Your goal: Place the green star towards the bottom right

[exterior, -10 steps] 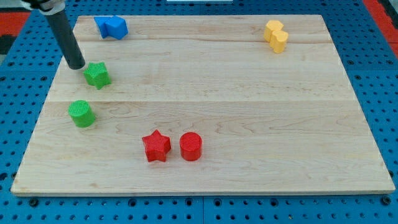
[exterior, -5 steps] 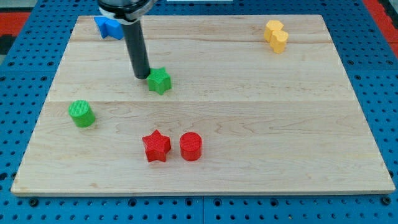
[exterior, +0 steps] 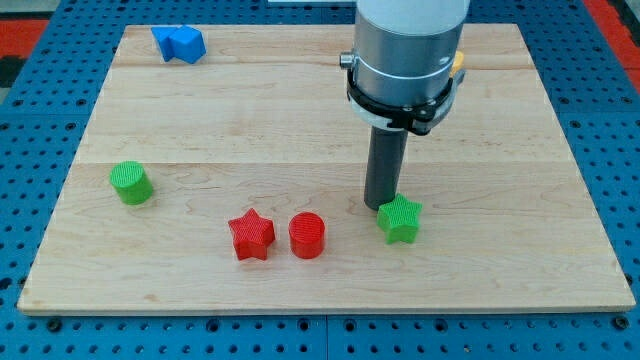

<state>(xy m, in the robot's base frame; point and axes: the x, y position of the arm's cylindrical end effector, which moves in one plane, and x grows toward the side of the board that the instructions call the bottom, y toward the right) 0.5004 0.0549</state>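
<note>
- the wooden surface fills most of the view, resting on a blue pegboard.
- the arm's grey cylindrical body comes down from the view's top, right of centre, standing nearly upright, and narrows into the dark rod.
- there is no hand on this arm, so no open or closed state to tell; it ends only in my tip.
- my tip sits on the surface just at the upper left edge of the green star, touching or almost touching it.
- the green star lies a little right of the surface's centre, in the lower half.
- the red cylinder and red star sit side by side to the star's left.
- the green cylinder is near the left edge.
- the blue block is at the top left.
- a yellow block peeks out behind the arm.
</note>
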